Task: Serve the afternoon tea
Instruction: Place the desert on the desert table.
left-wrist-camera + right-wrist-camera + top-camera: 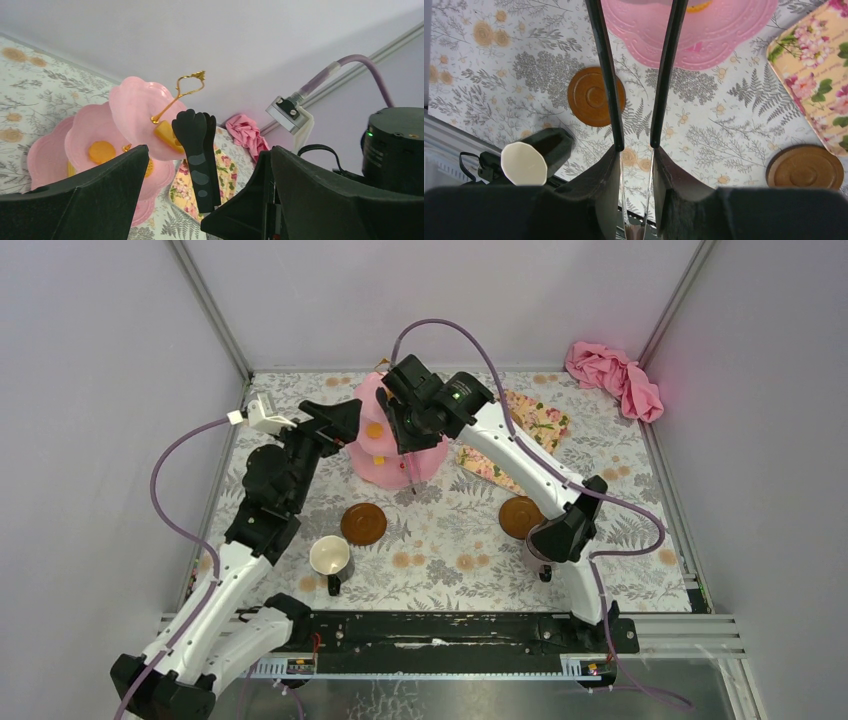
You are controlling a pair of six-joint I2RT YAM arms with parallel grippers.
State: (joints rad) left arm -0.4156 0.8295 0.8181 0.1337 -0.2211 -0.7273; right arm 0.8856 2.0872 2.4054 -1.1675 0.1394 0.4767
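Over at the far middle of the table, the pink three-tier cake stand [383,472] sat on the flowery tablecloth [450,560]. It had an orange biscuit [102,151] on one plate and a yellow biscuit [167,135] on the smaller plate above it. The right gripper [636,155] hung right over the stand, fingers squeezed onto the middle of the slim black tongs [606,75].

The tongs' arms were spread apart near the grip. In the left wrist view their paw-shaped tips sat nearly together, just beside the yellow biscuit. Honestly couldn't tell if they were pinching it or only next to it.

The left gripper [345,418] was just left of the stand, jaws wide apart and holding nothing.

Nearer the arms, the black mug [329,556] stood close to one brown saucer [363,524] but not on it. The other saucer [519,516] lay off to the right, bare. A floral tray [540,425] sat right of the stand, and a pink cloth [615,375] was bunched in the far right corner.
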